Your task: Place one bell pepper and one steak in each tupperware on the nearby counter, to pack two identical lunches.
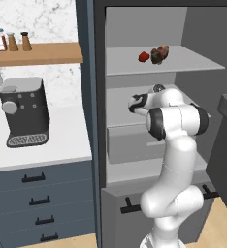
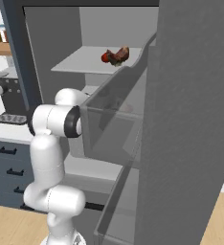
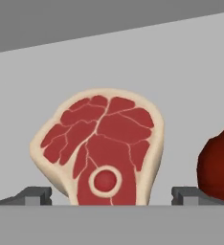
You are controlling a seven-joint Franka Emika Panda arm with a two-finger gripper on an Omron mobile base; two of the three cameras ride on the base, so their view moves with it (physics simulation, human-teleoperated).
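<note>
Steak [image 3: 102, 150] lies on the fridge shelf [image 3: 190, 86], centred between your wide-open gripper [image 3: 111, 195] tips, bell pepper [image 3: 219, 165] just beside it. Reach straight forward; keep clear of the pepper.

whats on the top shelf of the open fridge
A red bell pepper and a brown steak sit close together near the shelf's front edge. Anything behind them is hidden.

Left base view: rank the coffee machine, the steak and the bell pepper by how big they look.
1. Coffee machine, by far the largest.
2. Steak on the upper shelf.
3. Bell pepper beside it, slightly smaller.
The shelf items sit farther from the camera, which exaggerates the gap with the machine.
</note>
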